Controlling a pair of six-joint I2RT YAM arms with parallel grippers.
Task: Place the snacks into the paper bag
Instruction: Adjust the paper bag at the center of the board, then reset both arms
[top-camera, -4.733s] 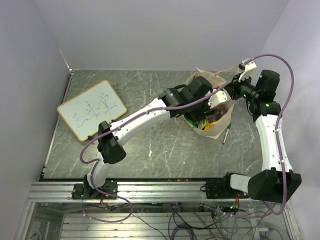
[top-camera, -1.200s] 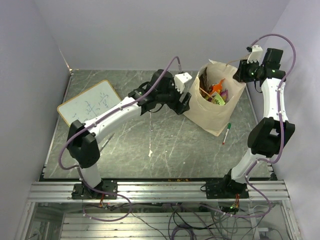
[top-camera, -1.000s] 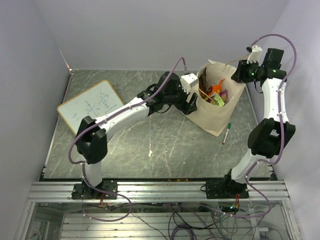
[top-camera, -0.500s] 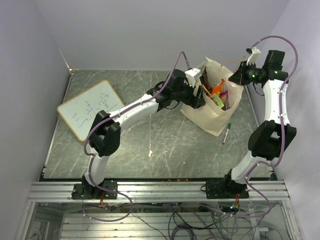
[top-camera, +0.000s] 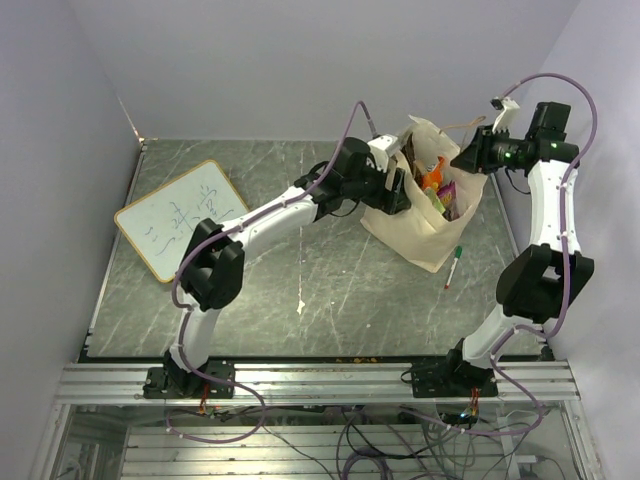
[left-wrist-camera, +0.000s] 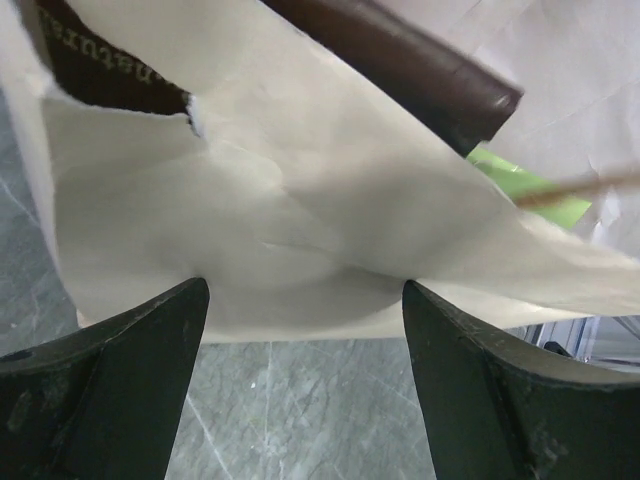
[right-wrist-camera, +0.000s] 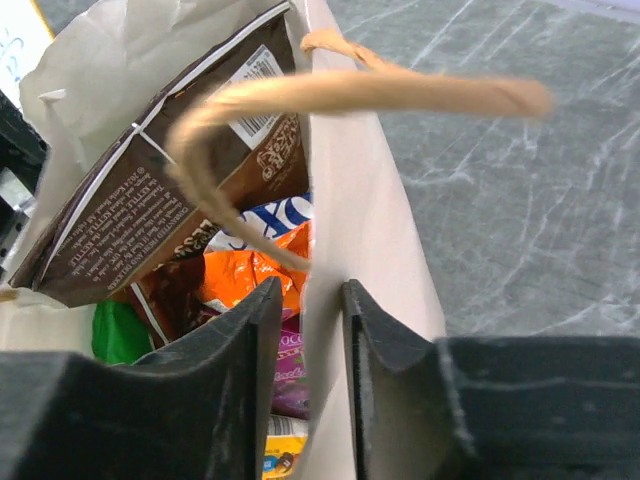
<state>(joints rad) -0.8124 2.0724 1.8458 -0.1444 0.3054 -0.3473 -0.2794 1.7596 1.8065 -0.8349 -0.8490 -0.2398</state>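
Tall beige paper bag (top-camera: 420, 225) stands on the grey marbled surface (top-camera: 300, 270), colourful snack packets (right-wrist-camera: 150, 220) inside. Left hand (left-wrist-camera: 302, 290) gapes wide at its wall; right hand (right-wrist-camera: 310, 290) straddles the rim — not clenched. Steady both walls gently — no tearing.

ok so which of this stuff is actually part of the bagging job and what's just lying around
part of the job:
- paper bag
- snacks already inside it, including the brown pouch

just lying about:
- whiteboard
- green-capped marker beside the bag
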